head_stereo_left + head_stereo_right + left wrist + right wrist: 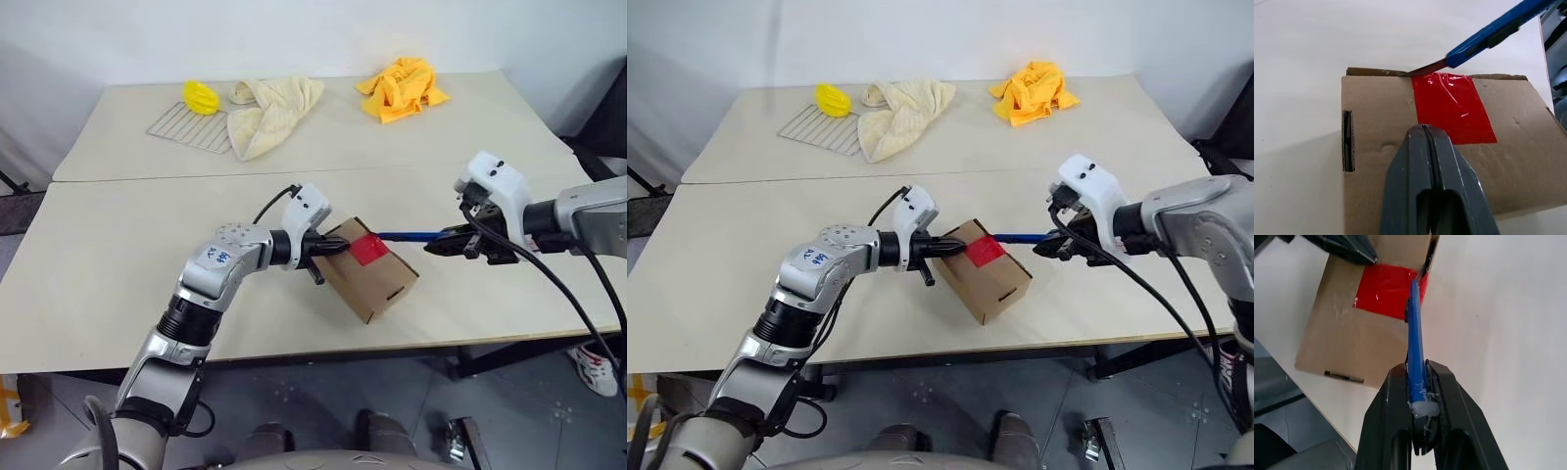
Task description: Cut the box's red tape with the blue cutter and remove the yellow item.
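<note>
The box (370, 281) sits mid-frame on the tabletop (118, 255); rack (191, 127) and cloths (269, 113) lie at the top.

Pale beige surface (118, 284), made of two tabletops pushed together, with a straight seam running side to side between near and far halves. On the near half, close to the front edge: brown cardboard box (377, 284), turned at an angle, red tape (369, 249) on its top. On the far half, toward the left: wire rack (188, 127), lying flat, with a bright yellow ridged object (201, 97) at its far corner. Just beside the rack, partly over its right edge: crumpled cream towel (269, 113). Further right, well apart from the towel: bunched orange-yellow cloth (402, 88).
</note>
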`<state>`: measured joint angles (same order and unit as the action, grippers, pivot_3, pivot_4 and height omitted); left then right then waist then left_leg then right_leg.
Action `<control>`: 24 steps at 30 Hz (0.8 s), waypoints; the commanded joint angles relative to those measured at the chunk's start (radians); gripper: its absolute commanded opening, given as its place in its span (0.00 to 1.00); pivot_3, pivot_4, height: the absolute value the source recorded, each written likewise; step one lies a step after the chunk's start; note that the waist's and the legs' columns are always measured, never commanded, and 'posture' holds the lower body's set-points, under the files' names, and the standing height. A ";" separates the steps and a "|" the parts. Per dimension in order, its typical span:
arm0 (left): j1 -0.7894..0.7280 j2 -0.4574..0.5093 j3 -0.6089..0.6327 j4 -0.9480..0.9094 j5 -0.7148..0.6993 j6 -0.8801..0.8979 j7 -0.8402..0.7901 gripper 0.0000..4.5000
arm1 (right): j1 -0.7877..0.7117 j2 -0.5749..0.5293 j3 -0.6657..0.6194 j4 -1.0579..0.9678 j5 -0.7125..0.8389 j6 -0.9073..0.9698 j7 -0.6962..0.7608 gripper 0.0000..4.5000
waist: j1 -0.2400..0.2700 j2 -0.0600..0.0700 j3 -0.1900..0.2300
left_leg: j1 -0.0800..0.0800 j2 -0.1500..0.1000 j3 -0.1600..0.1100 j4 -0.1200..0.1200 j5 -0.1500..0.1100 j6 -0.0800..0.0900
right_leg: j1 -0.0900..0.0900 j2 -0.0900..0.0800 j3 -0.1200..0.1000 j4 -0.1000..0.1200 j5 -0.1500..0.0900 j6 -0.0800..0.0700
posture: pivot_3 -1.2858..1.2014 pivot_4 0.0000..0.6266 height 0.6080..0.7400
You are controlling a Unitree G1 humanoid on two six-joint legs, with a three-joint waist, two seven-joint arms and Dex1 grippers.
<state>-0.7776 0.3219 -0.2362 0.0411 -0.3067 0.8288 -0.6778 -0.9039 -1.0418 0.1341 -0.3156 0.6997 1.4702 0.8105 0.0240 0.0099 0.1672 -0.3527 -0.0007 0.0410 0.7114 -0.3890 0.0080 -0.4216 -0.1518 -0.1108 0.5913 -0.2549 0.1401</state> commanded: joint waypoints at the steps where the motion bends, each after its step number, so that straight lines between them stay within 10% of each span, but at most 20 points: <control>1: 0.024 -0.005 -0.046 0.038 0.037 0.019 0.007 0.00 | -0.031 0.025 0.056 0.023 -0.010 -0.007 0.020 0.03 | 0.000 0.000 0.000 | 0.000 0.000 0.000 0.001 0.000 0.000 | 0.000 0.000 0.000 0.000 0.000 0.000 | 0.52 0.24 1.00; 24: 0.007 -0.029 -0.032 0.107 0.080 -0.018 0.033 0.00 | -0.122 -0.152 0.226 0.043 -0.046 -0.059 0.325 0.03 | 0.003 0.000 0.000 | 0.002 0.000 -0.002 0.004 -0.002 0.002 | 0.005 0.000 -0.002 -0.002 0.001 0.000 | 0.52 0.24 1.00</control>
<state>-0.7853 0.2889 -0.2375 0.0888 -0.2782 0.7940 -0.6739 -1.0177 -1.1781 0.3455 -0.2321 0.6225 1.4088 1.0736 0.0266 0.0095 0.1670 -0.3512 -0.0003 0.0386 0.7152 -0.3906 0.0098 -0.4162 -0.1518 -0.1125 0.5890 -0.2537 0.1402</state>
